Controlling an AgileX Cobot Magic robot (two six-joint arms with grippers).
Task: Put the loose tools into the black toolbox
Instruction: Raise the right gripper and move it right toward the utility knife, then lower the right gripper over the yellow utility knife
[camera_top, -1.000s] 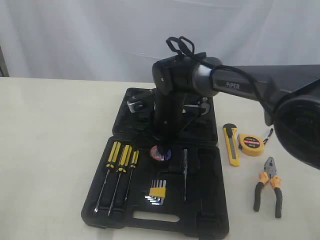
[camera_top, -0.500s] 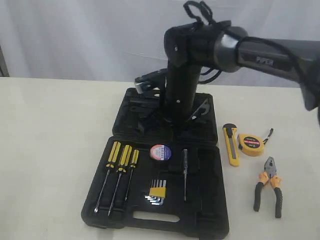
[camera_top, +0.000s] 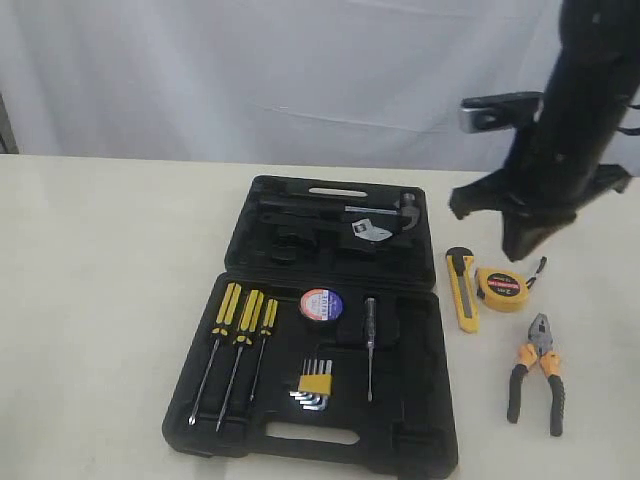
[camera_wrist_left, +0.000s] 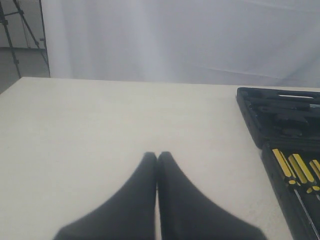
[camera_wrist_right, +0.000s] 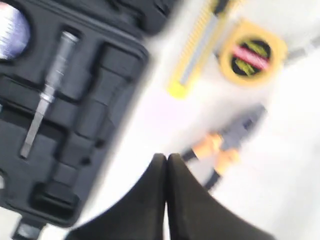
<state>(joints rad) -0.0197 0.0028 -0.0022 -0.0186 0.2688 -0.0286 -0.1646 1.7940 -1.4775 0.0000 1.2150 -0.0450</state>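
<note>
The black toolbox (camera_top: 400, 420) lies open on the table, and the black tape roll (camera_top: 321, 304) sits in a recess of its lower half. To the right of the box lie the yellow utility knife (camera_top: 462, 290), the yellow tape measure (camera_top: 503, 289) and the orange-handled pliers (camera_top: 537, 375). My right gripper (camera_top: 522, 245) hangs shut and empty above the knife and tape measure. In the right wrist view its shut tips (camera_wrist_right: 166, 157) hover over the table between the toolbox (camera_wrist_right: 75, 115) and the pliers (camera_wrist_right: 225, 147), with the knife (camera_wrist_right: 200, 45) and tape measure (camera_wrist_right: 251, 55) beyond. My left gripper (camera_wrist_left: 157, 155) is shut and empty over bare table.
Three yellow-handled screwdrivers (camera_top: 240, 330), a hex key set (camera_top: 315, 385) and a slim tester screwdriver (camera_top: 369, 345) fill the box's lower half. A hammer and a wrench (camera_top: 375, 225) rest in the lid. A white curtain backs the table.
My right arm lifted away from the tape roll, which stays in the toolbox. It swung right and now hangs above the knife and tape measure.
</note>
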